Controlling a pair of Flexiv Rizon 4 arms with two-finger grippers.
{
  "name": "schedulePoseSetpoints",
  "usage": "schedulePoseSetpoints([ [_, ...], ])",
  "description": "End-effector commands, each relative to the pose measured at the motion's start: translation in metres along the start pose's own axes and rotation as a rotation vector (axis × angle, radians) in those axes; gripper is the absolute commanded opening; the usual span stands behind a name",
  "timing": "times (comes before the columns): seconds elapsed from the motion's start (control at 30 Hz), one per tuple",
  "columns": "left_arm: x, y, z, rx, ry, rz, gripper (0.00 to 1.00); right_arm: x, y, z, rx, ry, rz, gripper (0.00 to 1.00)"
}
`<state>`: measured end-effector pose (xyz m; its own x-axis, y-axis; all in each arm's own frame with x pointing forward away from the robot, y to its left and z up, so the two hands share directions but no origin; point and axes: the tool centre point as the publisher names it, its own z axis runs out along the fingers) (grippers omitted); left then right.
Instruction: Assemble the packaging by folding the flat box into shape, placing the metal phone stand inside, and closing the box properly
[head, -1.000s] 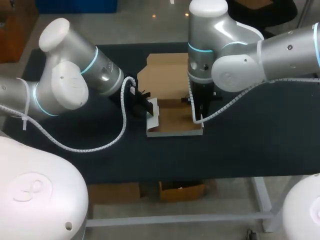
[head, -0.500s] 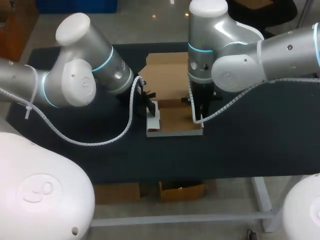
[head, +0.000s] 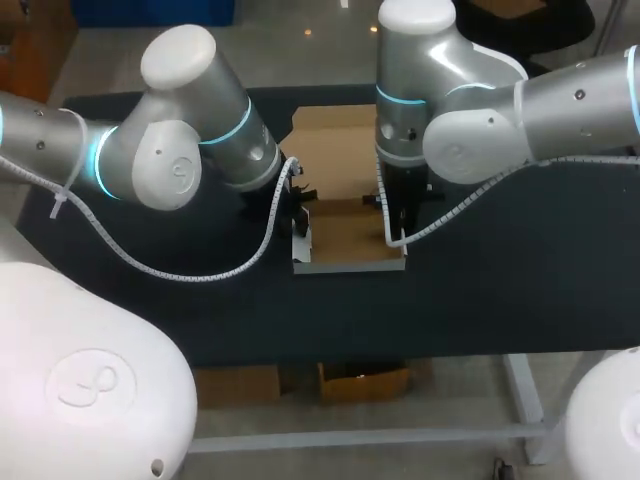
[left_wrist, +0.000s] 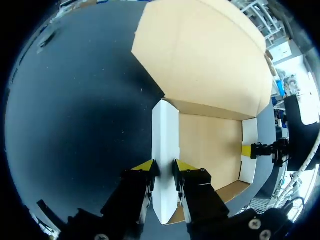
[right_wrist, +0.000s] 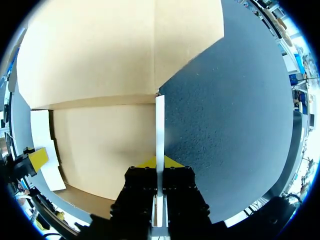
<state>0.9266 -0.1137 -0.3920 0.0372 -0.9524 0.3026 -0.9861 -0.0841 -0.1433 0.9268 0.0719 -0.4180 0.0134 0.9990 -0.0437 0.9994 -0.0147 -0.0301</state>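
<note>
- The box (head: 350, 235) lay near the middle of the dark table (head: 500, 290), open side up, with its brown inner face showing.
- The left arm (head: 170, 160) came in from the left side of the box. Its jaws were clenched on the left flap (left_wrist: 165, 145), with one yellow tip against each face of this white flap.
- The left flap leaned inward along the left edge of the base (left_wrist: 210, 145).
- The right arm (head: 470, 120) reached down at the right side of the box. Its jaws were grasping the right flap (right_wrist: 159, 125), which stood upright and showed edge-on between the two tips.
- The lid (head: 335, 145) stood raised behind the base, open and joined to it along the back fold.
- A white strip showed along the front edge of the box in the head view. I could not tell if this front wall was properly raised.
- The stand was not visible in any view, and nothing was lying inside the box.
- In my judgement the task was in its first part, with the two side walls held up and the shape not yet locked.
- What was left: to fix the walls, to put the stand inside, then to fold the lid over and tuck it in.
</note>
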Motion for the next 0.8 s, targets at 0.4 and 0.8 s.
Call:
schedulePoseSetpoints([
  [0.4, 0.006, -0.001, 0.009, -0.023, -0.298, 0.011, 0.2, 0.001, 0.0, 0.0, 0.002, -0.001, 0.0, 0.0],
  [0.8, 0.001, -0.002, 0.018, -0.059, -0.343, 0.017, 0.2, 0.001, 0.0, 0.0, 0.002, -0.001, 0.0, 0.0],
])
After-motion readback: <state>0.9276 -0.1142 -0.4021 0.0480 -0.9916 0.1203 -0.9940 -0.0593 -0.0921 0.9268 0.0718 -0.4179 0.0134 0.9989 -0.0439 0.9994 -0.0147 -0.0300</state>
